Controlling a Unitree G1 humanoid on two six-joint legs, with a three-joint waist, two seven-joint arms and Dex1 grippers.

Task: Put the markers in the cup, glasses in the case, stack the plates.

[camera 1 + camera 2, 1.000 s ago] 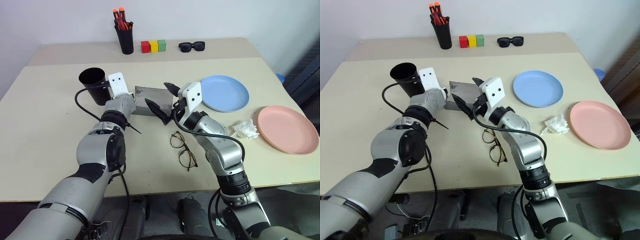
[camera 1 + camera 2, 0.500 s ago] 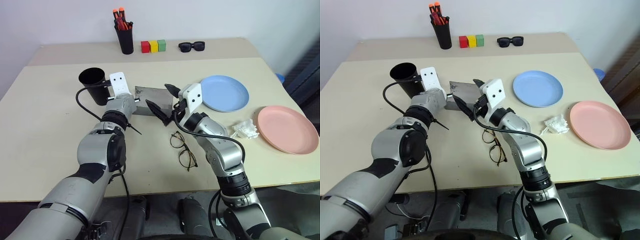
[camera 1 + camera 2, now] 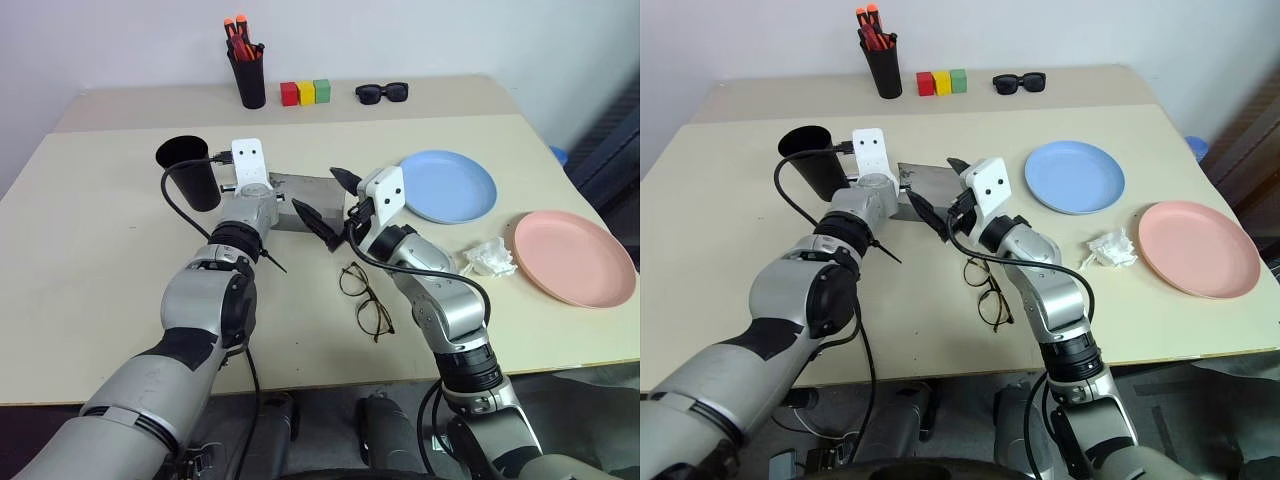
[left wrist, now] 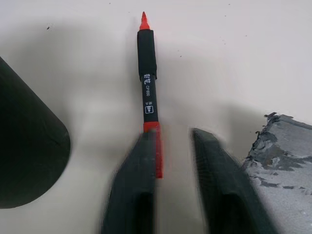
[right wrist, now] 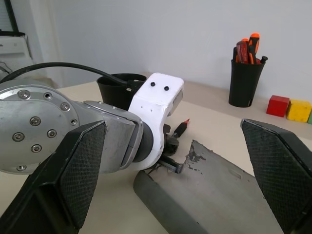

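Right, the red marker (image 4: 148, 90) is lying flat on the table (image 3: 90, 260), tip pointing away from our left gripper (image 4: 173, 161), between the black cup (image 3: 188, 170) and the grey case (image 5: 219, 195). One left finger (image 4: 134, 190) is overlapping the marker's red tail end; the other finger is sitting clear of it on the case side. We're reading the left jaws as parted with a gap between them, nothing clamped. The cup is standing upright just beside the left wrist, apart from the marker. The case is lying open on the table, its grey surface looking scuffed, just past both grippers.

We're holding the right gripper (image 3: 322, 205) raised above the table beside the case, fingers spread wide, gripping nothing.

The wire-framed glasses (image 3: 363, 298) are lying on the table nearer us, under the right forearm and apart from the case. The light blue plate (image 3: 450, 186) is sitting to the right of the case, and the salmon pink plate (image 3: 574, 258) is further right near the table edge; the two are well apart, not stacked. A crumpled white tissue (image 3: 487, 258) is lying between them.

At the far side, a black pen holder (image 3: 247, 78) with orange-capped pens, three coloured blocks (image 3: 306, 92) and black sunglasses (image 3: 382, 92) are sitting in a row.
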